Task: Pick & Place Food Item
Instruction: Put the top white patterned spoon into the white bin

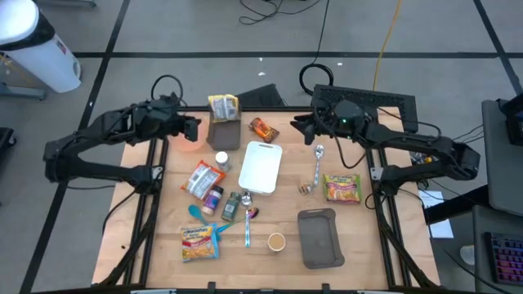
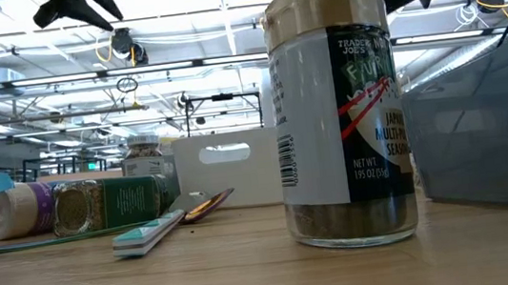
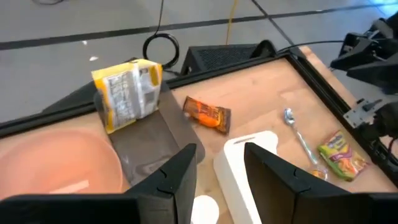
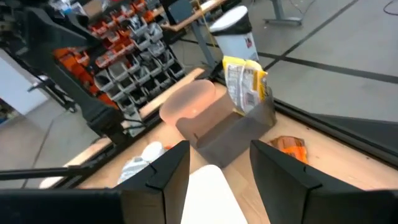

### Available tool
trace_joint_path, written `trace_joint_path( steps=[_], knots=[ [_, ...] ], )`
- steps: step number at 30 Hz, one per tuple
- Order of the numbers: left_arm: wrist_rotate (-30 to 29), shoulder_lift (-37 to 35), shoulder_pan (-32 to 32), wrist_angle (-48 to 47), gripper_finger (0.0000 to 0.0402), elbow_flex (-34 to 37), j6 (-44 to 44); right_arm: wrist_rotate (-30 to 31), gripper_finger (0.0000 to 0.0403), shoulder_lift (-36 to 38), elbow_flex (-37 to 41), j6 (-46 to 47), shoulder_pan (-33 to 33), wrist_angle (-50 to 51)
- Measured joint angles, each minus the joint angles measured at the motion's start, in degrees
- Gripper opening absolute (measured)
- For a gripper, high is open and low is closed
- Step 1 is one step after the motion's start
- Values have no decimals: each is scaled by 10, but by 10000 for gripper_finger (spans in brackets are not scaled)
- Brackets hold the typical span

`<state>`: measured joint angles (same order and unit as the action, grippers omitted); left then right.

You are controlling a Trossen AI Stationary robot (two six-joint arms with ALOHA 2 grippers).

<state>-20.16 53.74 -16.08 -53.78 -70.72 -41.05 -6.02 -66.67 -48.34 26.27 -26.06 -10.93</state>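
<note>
Several food items lie on the wooden table. A yellow packet (image 1: 223, 106) stands in a grey bin (image 1: 225, 132) at the far side, and beside the bin lies an orange snack packet (image 1: 263, 128). A noodle packet (image 1: 342, 187) is at the right, another (image 1: 200, 242) at the near left, and a red-and-white packet (image 1: 203, 178) left of centre. My left gripper (image 1: 198, 126) hangs open above the pink bowl (image 1: 186, 144), pointing at the bin (image 3: 149, 146). My right gripper (image 1: 296, 124) is open in the air right of the orange packet (image 4: 289, 148). Neither holds anything.
A white bin lies mid-table, with a spoon (image 1: 319, 155) to its right. A grey tray (image 1: 319, 237) sits near right. An upright seasoning jar (image 2: 339, 114) stands at the near edge, with lying spice jars (image 1: 222, 202) and blue cutlery (image 1: 248, 229) nearby.
</note>
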Motion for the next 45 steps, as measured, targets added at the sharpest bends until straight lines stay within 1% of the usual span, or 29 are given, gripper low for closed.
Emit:
trace_joint_path(
  steps=[5,9,12,15,18,20,22,24,27,30,33,39,43,45],
  knots=[
    [7,0,-34,0,141,0,7,-1,160,0,0,-11,-11,25],
    [31,-1,-56,0,141,0,31,-5,160,20,0,-5,-34,77],
    [36,0,-66,9,141,0,63,-27,160,34,0,8,-61,157],
    [36,3,-75,28,141,0,67,-33,160,38,0,29,-88,260],
    [36,13,-83,45,141,0,68,-54,160,37,0,24,-115,350],
    [39,22,-87,49,141,0,67,-64,160,34,0,7,-129,381],
    [60,36,-93,47,141,0,66,-68,160,33,1,-10,-141,402],
    [98,52,-97,47,141,0,72,-82,160,33,13,-18,-154,385],
    [165,81,-99,48,141,0,80,-128,160,33,44,-14,-178,365],
    [207,115,-95,61,141,0,82,-171,160,33,82,2,-200,339],
    [239,149,-86,99,141,0,80,-198,160,33,120,17,-211,294],
    [295,208,-69,174,141,0,79,-187,160,33,166,22,-212,256],
    [343,236,-60,220,141,1,75,-141,160,33,184,14,-212,253],
    [357,247,-56,236,141,1,70,-125,160,33,190,13,-212,254]
  ],
)
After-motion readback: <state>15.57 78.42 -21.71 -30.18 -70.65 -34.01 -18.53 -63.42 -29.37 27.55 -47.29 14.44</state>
